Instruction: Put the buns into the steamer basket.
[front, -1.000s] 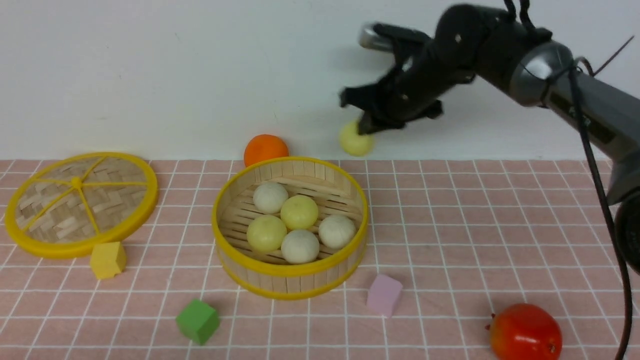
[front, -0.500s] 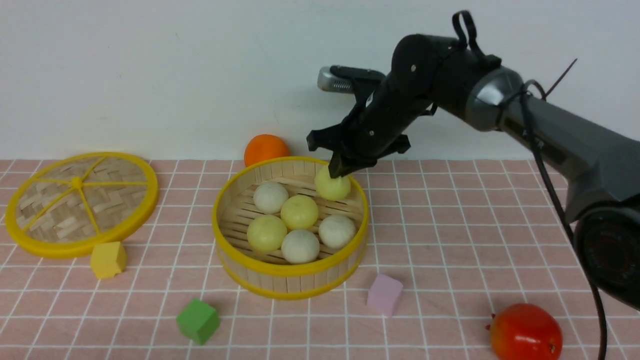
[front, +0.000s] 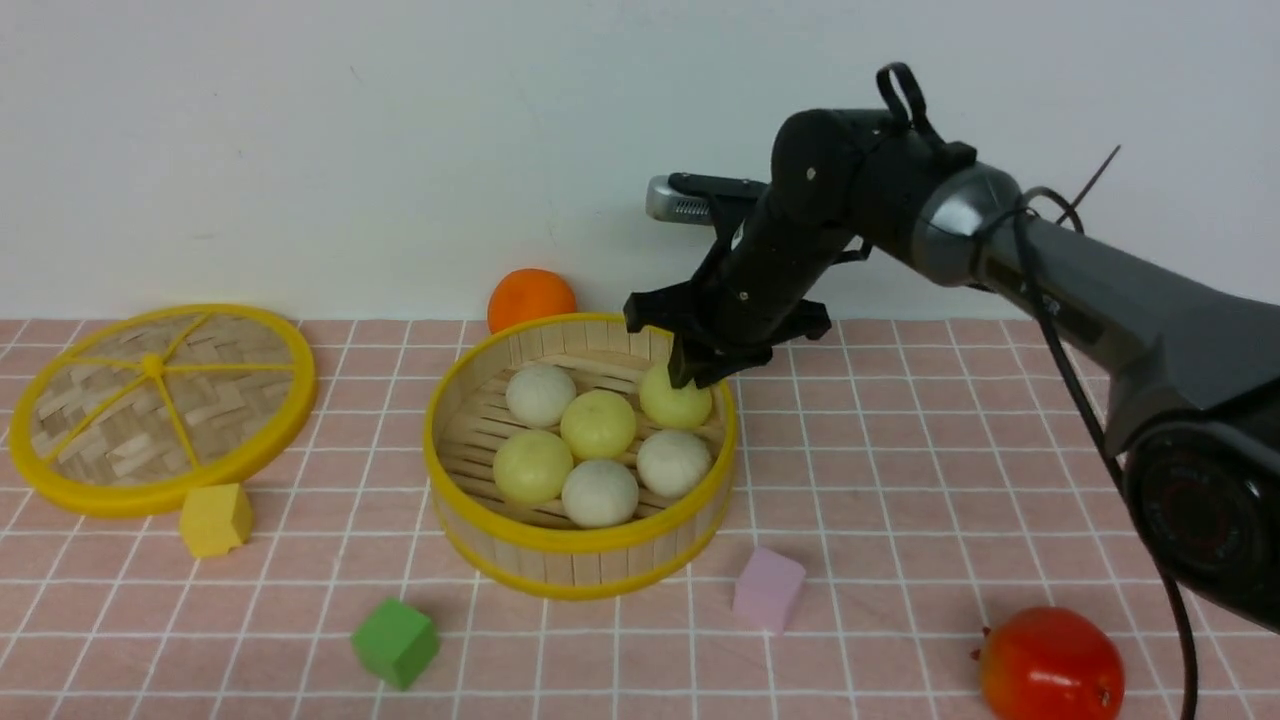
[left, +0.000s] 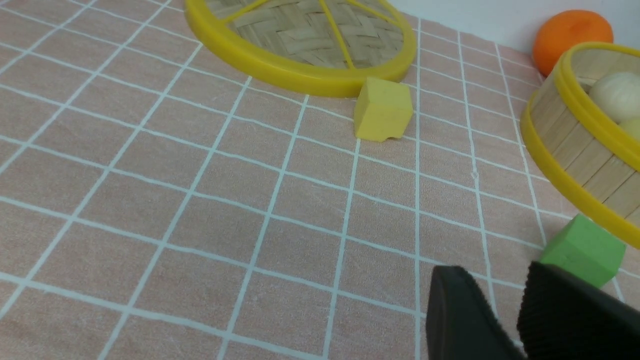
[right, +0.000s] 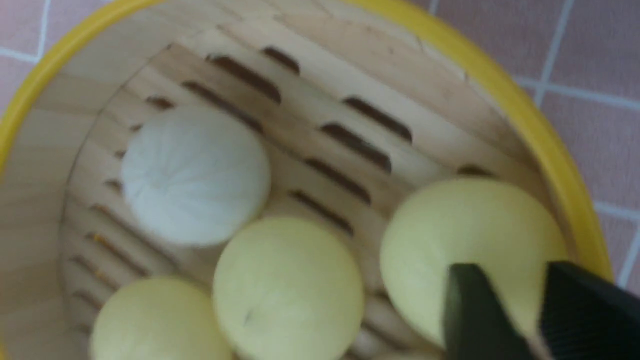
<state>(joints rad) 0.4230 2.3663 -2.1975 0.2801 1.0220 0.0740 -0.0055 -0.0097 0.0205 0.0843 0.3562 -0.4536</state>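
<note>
Right fingers (front: 690, 378), parted by a narrow gap, rest atop the sixth pale yellow dome-shaped bun (front: 675, 400) inside the round bamboo-slat steamer basket (front: 580, 540) at frame centre; grip indeterminate.

Looking down into the steamer basket (right: 540, 125), slatted floor, yellow rim. Three white buns (right: 192, 172) and three pale yellow buns (right: 287, 290) sit inside. The right gripper (right: 537, 320) sits at the frame edge over the yellow bun nearest the rim (right: 460, 235), fingers (right: 470, 315) slightly apart; contact unclear.
</note>
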